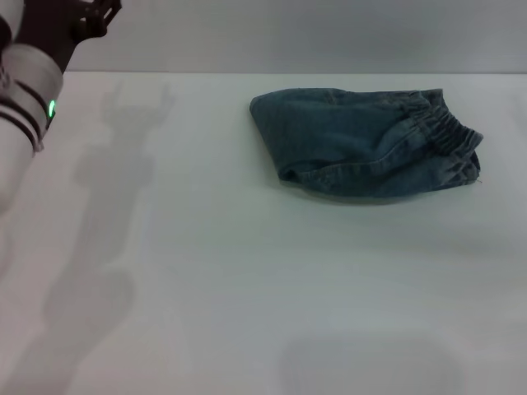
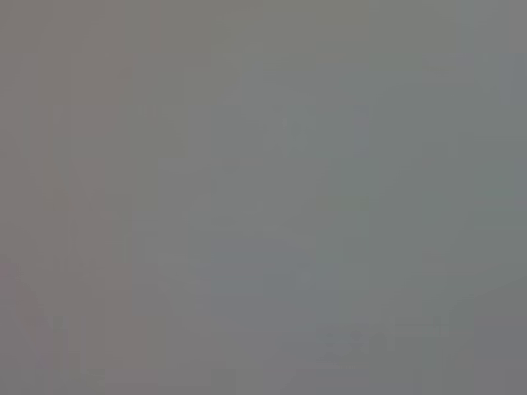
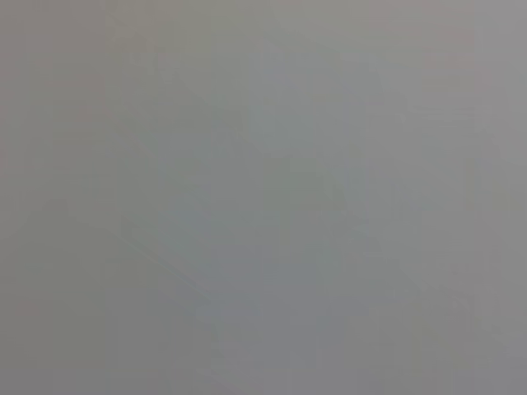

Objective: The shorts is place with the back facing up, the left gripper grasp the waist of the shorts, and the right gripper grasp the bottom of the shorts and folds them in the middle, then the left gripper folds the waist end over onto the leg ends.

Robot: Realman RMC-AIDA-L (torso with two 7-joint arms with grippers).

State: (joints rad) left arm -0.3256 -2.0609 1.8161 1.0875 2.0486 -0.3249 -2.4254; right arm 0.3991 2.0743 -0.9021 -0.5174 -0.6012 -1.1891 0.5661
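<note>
White tabletop (image 1: 247, 288). Shorts (image 1: 362, 144): folded denim bundle, far right of centre; waist (image 1: 445, 127) at right end. Left gripper (image 1: 82, 20): raised, far left corner, jaws open. Right gripper: unseen.
</note>
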